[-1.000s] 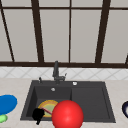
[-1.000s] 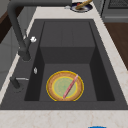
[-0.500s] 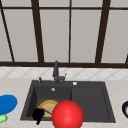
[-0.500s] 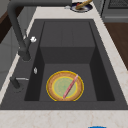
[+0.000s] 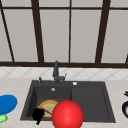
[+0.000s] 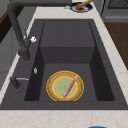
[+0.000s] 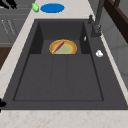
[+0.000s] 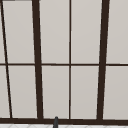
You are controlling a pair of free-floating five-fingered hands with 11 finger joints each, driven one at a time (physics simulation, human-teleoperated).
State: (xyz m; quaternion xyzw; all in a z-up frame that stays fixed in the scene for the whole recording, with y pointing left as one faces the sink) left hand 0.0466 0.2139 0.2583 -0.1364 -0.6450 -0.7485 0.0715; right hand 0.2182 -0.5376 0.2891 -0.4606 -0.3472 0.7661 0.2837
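**Dark sink under a paned window, left hand low in front of the sink**

From my console I see a pale stone counter holding a black sink with a window behind it and a dark tap at the back rim. In the sink's left basin lies a yellow plate with a green middle, and a pink stick rests slantwise across it. My left hand hangs out in front of the sink, well away from the plate; I cannot tell how its fingers stand. A red ball shows large in front of the sink, covering part of the plate. On the counter to the left sit a blue dish and a green thing. At the far right is a dark bowl.
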